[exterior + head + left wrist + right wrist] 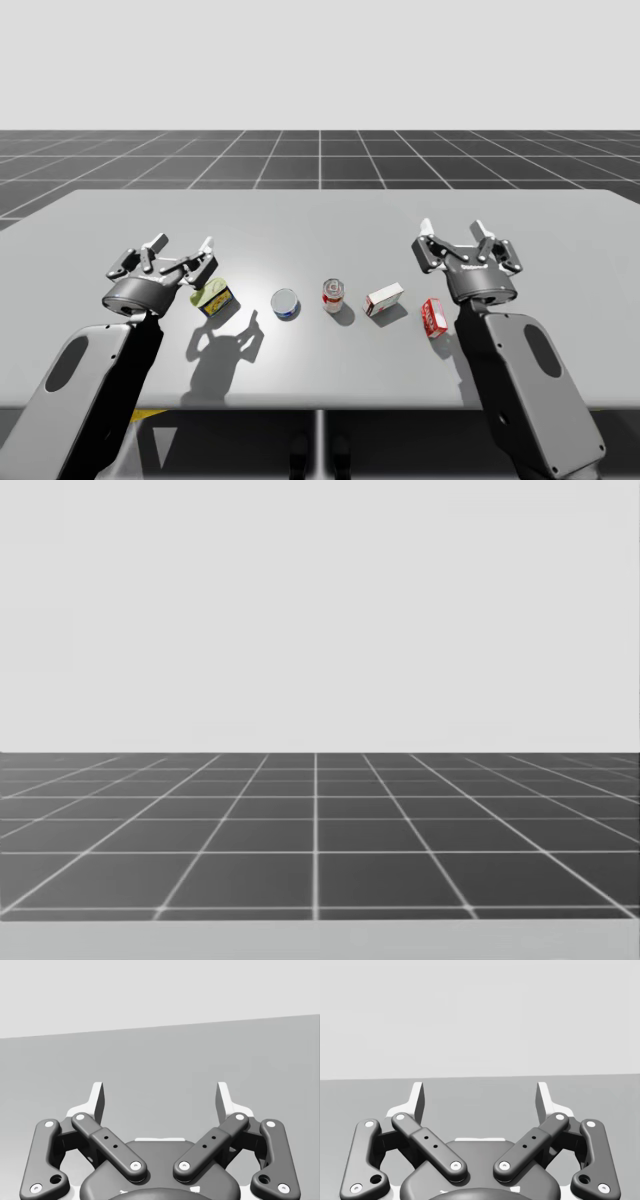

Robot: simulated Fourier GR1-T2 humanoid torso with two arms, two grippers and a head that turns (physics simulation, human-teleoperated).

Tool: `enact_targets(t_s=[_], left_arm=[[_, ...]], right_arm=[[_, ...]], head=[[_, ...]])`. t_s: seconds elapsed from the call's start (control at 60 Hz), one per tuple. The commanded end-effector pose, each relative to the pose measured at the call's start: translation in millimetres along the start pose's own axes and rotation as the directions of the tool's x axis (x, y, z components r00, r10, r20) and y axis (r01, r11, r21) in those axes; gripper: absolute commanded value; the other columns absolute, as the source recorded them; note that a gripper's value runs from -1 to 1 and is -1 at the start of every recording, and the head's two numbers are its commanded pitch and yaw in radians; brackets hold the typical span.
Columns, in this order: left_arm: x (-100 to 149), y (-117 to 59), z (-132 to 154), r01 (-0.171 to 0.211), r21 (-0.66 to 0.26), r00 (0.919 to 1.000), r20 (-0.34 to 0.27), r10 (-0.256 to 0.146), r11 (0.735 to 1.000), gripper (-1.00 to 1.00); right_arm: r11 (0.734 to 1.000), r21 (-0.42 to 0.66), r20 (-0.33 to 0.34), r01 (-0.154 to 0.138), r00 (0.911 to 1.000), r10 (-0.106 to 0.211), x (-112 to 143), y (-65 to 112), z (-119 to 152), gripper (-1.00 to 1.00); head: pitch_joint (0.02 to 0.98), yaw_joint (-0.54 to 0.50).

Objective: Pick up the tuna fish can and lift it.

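You're at the start: your left gripper (170, 250) and right gripper (453, 232) hover with fingers wide, empty. The low blue tuna fish can (285, 303) stands on the table (330, 230) between a yellow-green box (212, 297) and a red-and-white can (333, 295), untouched. Next, bring the left gripper over it and lower.

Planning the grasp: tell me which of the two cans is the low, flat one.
The blue-and-white can, left of the pair in the high view; the red-and-white can beside it stands taller and narrower.
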Motion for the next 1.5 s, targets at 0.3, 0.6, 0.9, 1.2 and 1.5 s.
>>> enact_targets(t_s=[0.3,0.6,0.9,1.2,1.5], left_arm=[[-0.2,-0.4,0.5,0.0,-0.002,1.0,-0.004,0.0,1.0,-1.0],[-0.6,-1.4,0.3,0.015,-0.007,0.9999,-0.005,-0.015,1.0,-1.0],[-1.0,-2.5,0.0,0.024,-0.01,0.9997,-0.01,-0.024,1.0,-1.0],[-0.7,-2.9,0.1,0.025,-0.014,0.9996,-0.011,-0.025,1.0,-1.0],[1.9,-7.2,2.2,0.005,-0.023,1.0,0.006,-0.005,1.0,-1.0]], right_arm=[[1.0,0.028,-0.024,0.005,0.9997,-0.004,1.4,2.2,1.3,-1.0],[1.0,0.011,-0.032,0.001,0.9995,-0.001,1.8,1.5,1.3,-1.0],[1.0,0.012,-0.047,-0.014,0.9988,0.015,1.2,0.6,1.2,-1.0],[0.999,0.024,-0.062,-0.025,0.9977,0.027,0.3,0.9,1.2,-1.0],[0.999,0.026,-0.068,-0.034,0.9971,0.035,-0.2,0.6,0.9,-1.0]], head=[[0.145,0.0],[0.408,-0.01],[0.656,0.04],[0.809,0.13],[0.847,0.14]])
